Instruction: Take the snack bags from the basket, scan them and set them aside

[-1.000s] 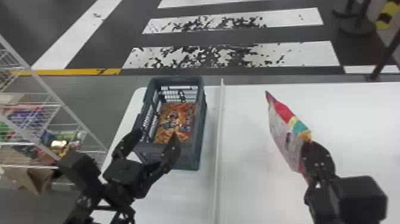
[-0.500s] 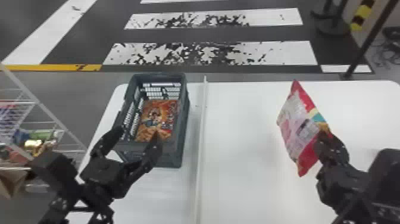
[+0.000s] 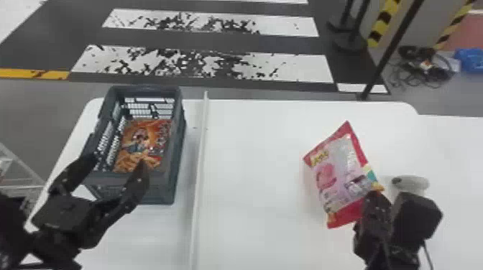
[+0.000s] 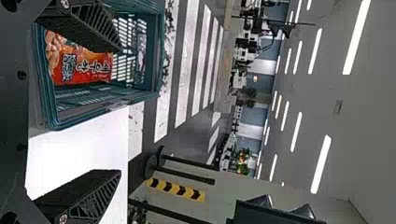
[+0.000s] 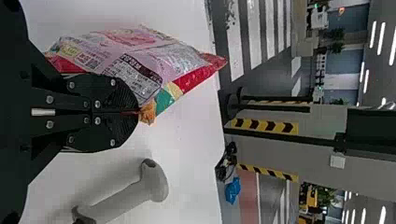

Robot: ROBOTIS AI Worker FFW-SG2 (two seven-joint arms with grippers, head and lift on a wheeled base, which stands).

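While the left gripper (image 3: 115,161) gapes wide, empty, the right gripper (image 3: 376,196), pinched closed, holds a snack bag (image 3: 336,176).

The basket (image 3: 176,150) is open on top, so the left claw (image 3: 115,163) could fit down between its walls, as far as the orange bag (image 3: 143,143). A long white strip (image 3: 200,158) runs beside it. Then the tabletop (image 3: 258,161) has lots of room, up to the pink bag (image 3: 334,183) in the right claw (image 3: 375,195). The gray scanner (image 3: 411,183) blocks that claw's right side.
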